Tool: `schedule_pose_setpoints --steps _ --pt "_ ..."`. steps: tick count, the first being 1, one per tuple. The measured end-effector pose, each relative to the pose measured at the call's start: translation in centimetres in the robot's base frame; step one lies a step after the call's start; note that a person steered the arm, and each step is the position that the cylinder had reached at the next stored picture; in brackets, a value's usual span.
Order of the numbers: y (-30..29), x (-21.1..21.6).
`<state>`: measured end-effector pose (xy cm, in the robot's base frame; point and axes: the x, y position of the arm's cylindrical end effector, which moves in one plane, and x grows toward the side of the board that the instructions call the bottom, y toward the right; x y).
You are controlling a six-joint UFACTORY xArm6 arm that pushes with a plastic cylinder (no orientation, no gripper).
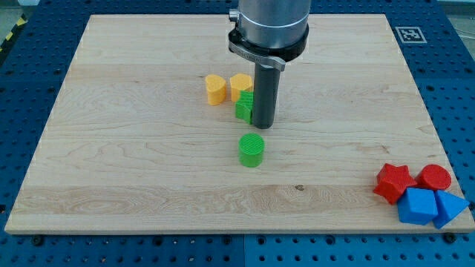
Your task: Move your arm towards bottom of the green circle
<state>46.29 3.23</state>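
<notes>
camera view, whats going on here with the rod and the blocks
A robot arm's dark rod stands on a wooden board. My tip sits just beyond the green cylinder block, apart from it, beside another green block and two yellow blocks. Red and blue blocks cluster at the view's bottom right.

The green circle point(251, 150) is a short, bright green cylinder with a finely ribbed flat top. It is standing upright on its round base on the wooden board point(133, 148), its top facing up. It is sitting close to the middle of the board, slightly toward the near edge, apart from other blocks. It is lying just on the near side of my tip point(263, 123), not touching it.
</notes>
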Motion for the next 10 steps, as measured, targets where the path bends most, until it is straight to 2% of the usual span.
schedule_pose_setpoints --steps 2,5,7,10 --pt "-0.6 0.0" --pt "0.9 3.3" --pt "3.5 3.9" --pt "3.6 6.6"
